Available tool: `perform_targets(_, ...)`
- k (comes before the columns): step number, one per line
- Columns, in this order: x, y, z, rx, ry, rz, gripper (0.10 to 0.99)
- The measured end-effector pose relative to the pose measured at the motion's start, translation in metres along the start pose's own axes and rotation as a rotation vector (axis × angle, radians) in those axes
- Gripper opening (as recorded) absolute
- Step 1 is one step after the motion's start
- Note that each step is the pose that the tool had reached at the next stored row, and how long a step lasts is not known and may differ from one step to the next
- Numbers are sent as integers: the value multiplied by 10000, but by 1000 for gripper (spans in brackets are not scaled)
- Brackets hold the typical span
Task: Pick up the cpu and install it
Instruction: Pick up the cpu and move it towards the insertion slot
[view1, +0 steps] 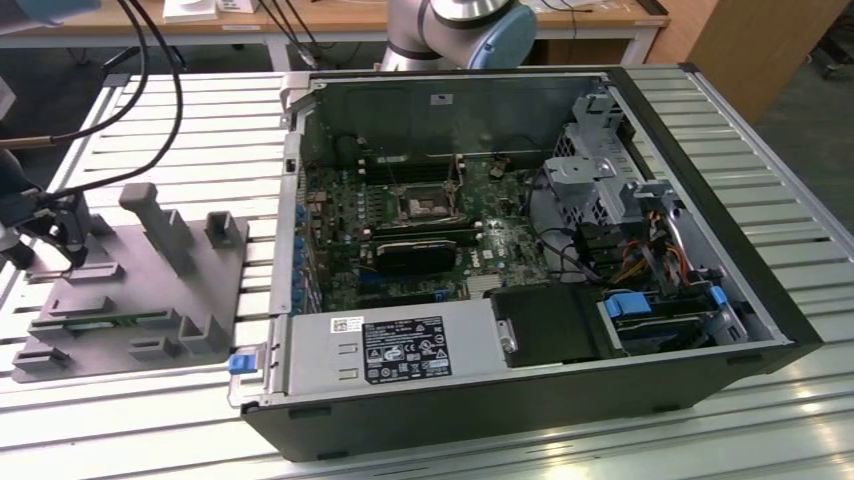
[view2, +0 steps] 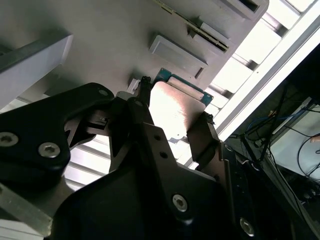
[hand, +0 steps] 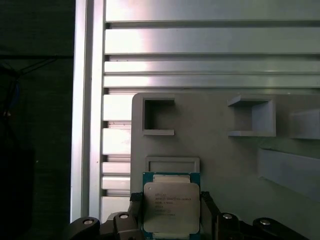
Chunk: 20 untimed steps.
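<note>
Pinching the cpu (hand: 171, 209) by two opposite edges where it is held up clear of the grey fixture block (hand: 215, 150), the gripper (view2: 176, 105) has its jaws clenched on it, a sound hold, I'd judge, for a light, stiff, slick-topped, fragile chip.

Fixture block posts (view1: 163, 225) and the computer case's side wall (view1: 284, 250) separate the gripper (hand: 170, 215) from the open-topped motherboard (view1: 494, 250).

we count one cpu (hand: 171, 207), one gripper (hand: 170, 200), one grey block (view1: 127, 285), one open computer case (view1: 534, 405), one green motherboard (view1: 507, 240), one power supply (view1: 387, 350) and one slatted table (view1: 761, 120).
</note>
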<state>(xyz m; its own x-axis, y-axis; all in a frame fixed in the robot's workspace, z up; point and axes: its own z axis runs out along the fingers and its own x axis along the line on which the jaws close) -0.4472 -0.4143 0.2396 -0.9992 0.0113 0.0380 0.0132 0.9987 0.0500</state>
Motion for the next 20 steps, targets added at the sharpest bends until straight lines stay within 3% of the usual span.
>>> perform_targets(11,1,1,-30,1,1,0,545)
perform_targets(20,4,5,-98,1,1,0,545)
